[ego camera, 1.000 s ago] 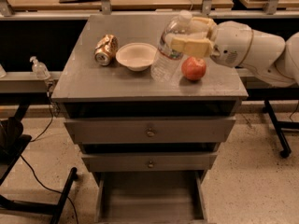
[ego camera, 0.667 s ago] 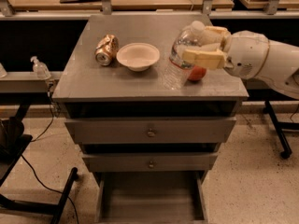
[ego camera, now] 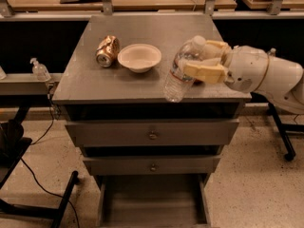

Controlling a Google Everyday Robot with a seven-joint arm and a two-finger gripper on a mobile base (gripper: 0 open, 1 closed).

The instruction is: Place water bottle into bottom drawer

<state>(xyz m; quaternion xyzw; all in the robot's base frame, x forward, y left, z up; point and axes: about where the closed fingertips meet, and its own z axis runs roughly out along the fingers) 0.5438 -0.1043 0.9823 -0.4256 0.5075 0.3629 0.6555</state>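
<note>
My gripper reaches in from the right and is shut on the water bottle, a clear ribbed bottle with a white cap and label band. The bottle is tilted, cap up and to the right, held above the front right part of the grey cabinet top. Its base hangs near the front edge. The bottom drawer stands pulled out below, a wide shallow grey tray with low side walls, and nothing shows inside it.
A crushed gold can and a white bowl sit on the cabinet top. Two higher grey drawers with round knobs are shut. A small pump bottle stands on a shelf at the left. A black stand leg is at the lower left.
My gripper has carried the bottle forward and lower, toward the cabinet's front edge. The red apple seen earlier is now hidden behind the gripper.
</note>
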